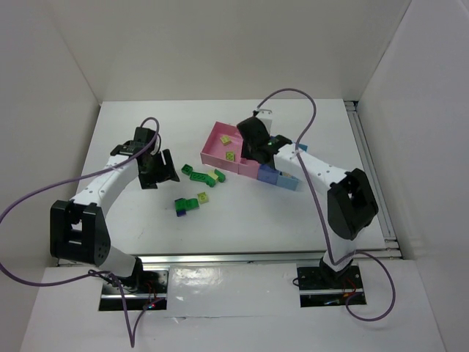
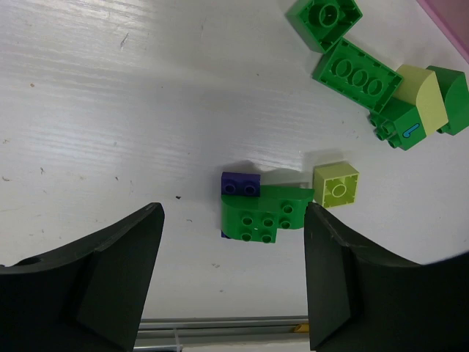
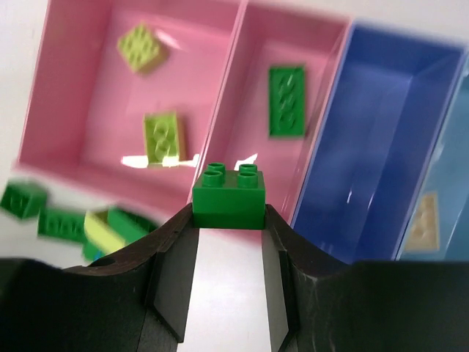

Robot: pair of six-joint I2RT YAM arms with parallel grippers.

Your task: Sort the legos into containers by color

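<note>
Right fingers (image 3: 172, 271) pinch a green lego (image 3: 228, 196) over the containers (image 3: 322, 128) — left fingers (image 2: 110, 279) wide.

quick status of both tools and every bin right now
left tool, open, empty
right tool, shut on dark green studded plastic brick
wide pink plastic bin, holds two lime-yellow bricks
narrow pink plastic bin, holds one green brick
blue plastic bin, looks empty
light blue plastic bin, holds one cream brick

the left arm (image 1: 102, 183) stretches toward 1 o'clock, the left hand (image 2: 233, 216) tipped downward with jaws spread wide. the right arm (image 1: 322, 172) bends toward 10 o'clock, the right hand (image 3: 228, 220) pinching a green lego (image 3: 228, 192).
</note>
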